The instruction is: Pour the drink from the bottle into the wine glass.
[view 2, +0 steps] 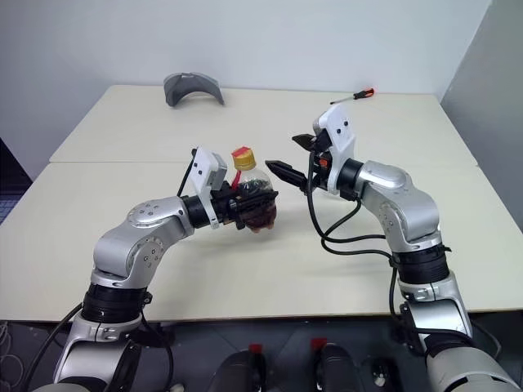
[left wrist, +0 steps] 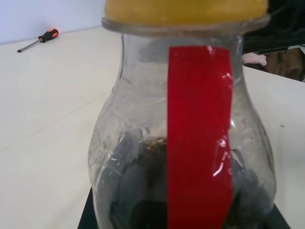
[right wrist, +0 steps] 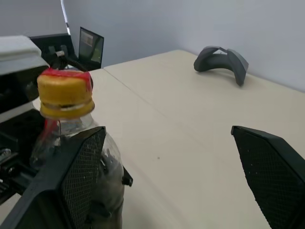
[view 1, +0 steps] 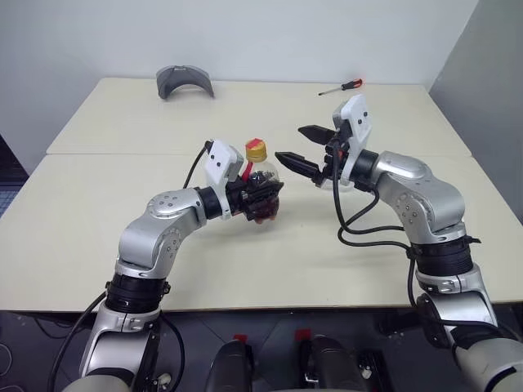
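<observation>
Nearest, L gripper [view 1: 260,196] held bottle [view 1: 263,184] upright above table [view 1: 98,245], cap [view 1: 257,149] on, prob. steadying it for uncapping. R gripper [view 1: 301,148] gaped wide just beside. Wine glass [view 1: 338,175] behind R wrist. Screwdriver [view 1: 341,86] far back.

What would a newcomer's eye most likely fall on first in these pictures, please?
Most likely the bottle with its yellow cap, held upright at the middle of the table by the shut left gripper. Next comes the right gripper, wide open and level, just right of the cap. Far back lie a screwdriver and a grey curved piece.
</observation>
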`<act>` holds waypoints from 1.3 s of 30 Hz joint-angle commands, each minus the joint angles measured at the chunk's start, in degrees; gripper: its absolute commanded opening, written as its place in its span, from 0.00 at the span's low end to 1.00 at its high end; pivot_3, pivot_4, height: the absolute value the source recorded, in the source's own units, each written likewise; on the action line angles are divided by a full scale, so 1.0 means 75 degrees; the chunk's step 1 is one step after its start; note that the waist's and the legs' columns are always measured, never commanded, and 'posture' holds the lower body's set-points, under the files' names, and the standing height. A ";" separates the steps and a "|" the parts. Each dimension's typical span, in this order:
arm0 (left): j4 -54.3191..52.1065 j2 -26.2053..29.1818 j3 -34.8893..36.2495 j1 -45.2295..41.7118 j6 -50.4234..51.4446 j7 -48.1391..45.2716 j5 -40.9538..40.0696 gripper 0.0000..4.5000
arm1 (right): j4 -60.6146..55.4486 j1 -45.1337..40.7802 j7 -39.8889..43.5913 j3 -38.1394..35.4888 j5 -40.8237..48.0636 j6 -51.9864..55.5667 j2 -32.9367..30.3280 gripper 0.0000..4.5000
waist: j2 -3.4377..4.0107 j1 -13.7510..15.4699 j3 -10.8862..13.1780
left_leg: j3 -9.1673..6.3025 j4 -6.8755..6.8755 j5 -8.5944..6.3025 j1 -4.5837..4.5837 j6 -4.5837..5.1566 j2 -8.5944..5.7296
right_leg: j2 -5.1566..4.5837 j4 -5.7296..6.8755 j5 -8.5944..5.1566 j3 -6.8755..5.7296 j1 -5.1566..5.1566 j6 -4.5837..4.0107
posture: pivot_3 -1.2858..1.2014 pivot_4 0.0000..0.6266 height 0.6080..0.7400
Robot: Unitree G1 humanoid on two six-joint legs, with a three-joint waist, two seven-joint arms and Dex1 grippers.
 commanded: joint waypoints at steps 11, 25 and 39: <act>-0.0370 0.0029 0.0202 -0.0158 -0.0147 -0.0051 -0.0113 0.30 | -0.0765 -0.0059 0.0227 0.0077 0.0497 0.0186 0.0672 1.00 | 0.0000 0.0010 0.0000 | -0.0001 0.0002 0.0000 -0.0001 0.0000 -0.0001 | -0.0001 0.0000 -0.0010 0.0000 0.0001 0.0017 | 0.52 0.24 1.00; -0.0539 0.0068 0.0181 -0.0012 -0.0104 -0.0052 -0.0132 0.30 | -0.0266 -0.0436 -0.0002 0.0071 0.0247 -0.0133 0.1265 1.00 | 0.0000 0.0006 0.0000 | -0.0001 0.0001 0.0000 -0.0001 0.0000 -0.0002 | -0.0003 0.0000 0.0001 -0.0001 0.0001 -0.0002 | 0.52 0.24 1.00; -0.0351 -0.0031 0.0184 -0.0188 -0.0182 -0.0028 -0.0093 0.30 | -0.0083 -0.0346 -0.0084 -0.0066 -0.0081 -0.0290 0.0795 1.00 | 0.0000 0.0006 0.0000 | -0.0002 0.0001 0.0000 -0.0001 0.0000 -0.0001 | -0.0002 0.0000 0.0001 0.0000 0.0001 -0.0002 | 0.52 0.24 1.00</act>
